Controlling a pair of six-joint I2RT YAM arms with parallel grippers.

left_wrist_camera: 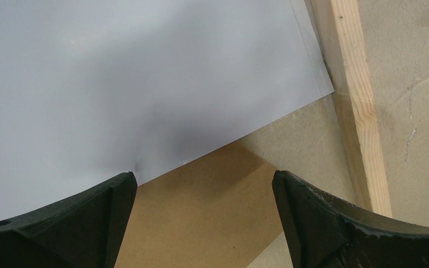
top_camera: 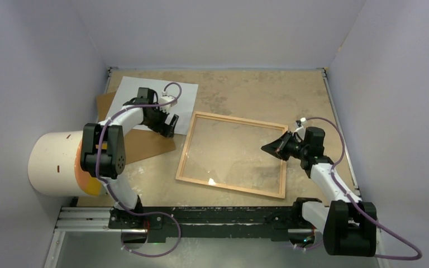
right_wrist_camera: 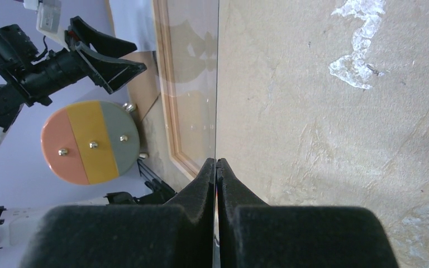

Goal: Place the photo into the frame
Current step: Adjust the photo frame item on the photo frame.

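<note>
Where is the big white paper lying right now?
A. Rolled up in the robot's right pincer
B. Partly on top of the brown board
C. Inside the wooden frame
B: the large rectangular white-backed photo sheet lies flat with one edge overlapping the flat brown fibreboard panel, while the thin light-wood rectangular frame has no paper inside it.

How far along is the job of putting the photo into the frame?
Done: nothing yet; the frame lies without the photo in it. In hand: the open left gripper hovers over a corner of the photo, white back up on the brown board. The right gripper is shut over the frame. Remaining: grasp, carry and insert the photo.
</note>
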